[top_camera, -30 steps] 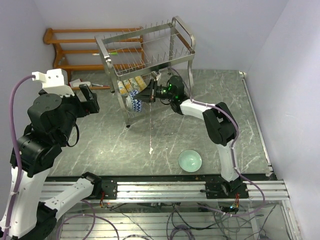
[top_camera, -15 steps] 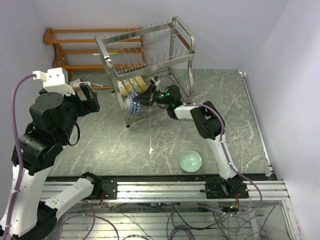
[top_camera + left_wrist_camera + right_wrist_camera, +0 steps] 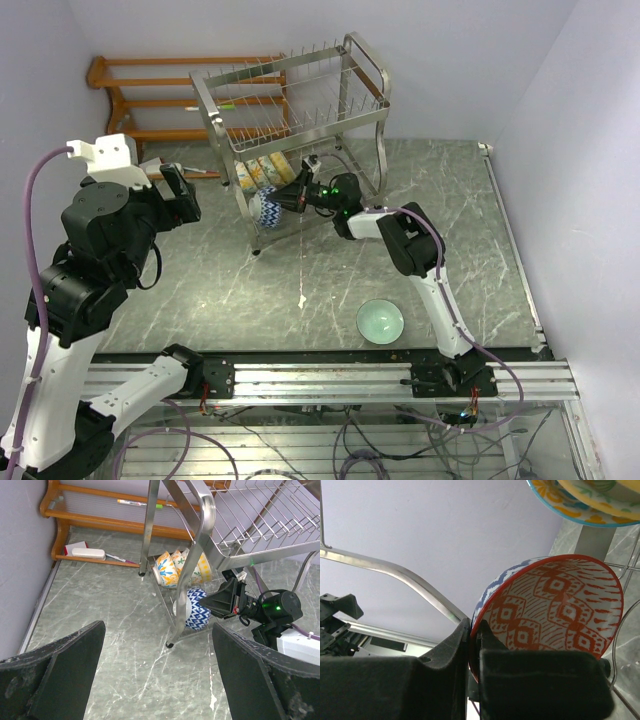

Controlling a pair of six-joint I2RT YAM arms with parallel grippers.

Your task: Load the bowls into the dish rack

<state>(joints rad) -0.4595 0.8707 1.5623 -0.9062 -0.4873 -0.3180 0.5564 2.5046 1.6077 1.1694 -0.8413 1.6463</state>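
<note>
The steel dish rack (image 3: 290, 100) stands at the back of the table. Several floral bowls (image 3: 262, 170) stand on edge in its lower tier; they also show in the left wrist view (image 3: 175, 567). My right gripper (image 3: 292, 196) reaches into the lower tier and is shut on the rim of the red-patterned bowl (image 3: 555, 605), blue zigzag outside (image 3: 196, 609), held on edge just in front of the floral bowls (image 3: 580, 500). The pale mint bowl (image 3: 380, 321) sits on the table near the front. My left gripper (image 3: 158, 625) is open and empty, above the table left of the rack.
The orange-brown wooden shelf rack (image 3: 150, 90) stands behind the steel rack at the back left, with a white item (image 3: 87, 553) on its low shelf. The rack's leg (image 3: 172, 642) stands in front of the held bowl. The walls close in at left and right.
My right gripper has lowered a little and turned slightly, the red-patterned bowl staying in about the same place in the rack's lower tier. The left arm has hardly moved.
</note>
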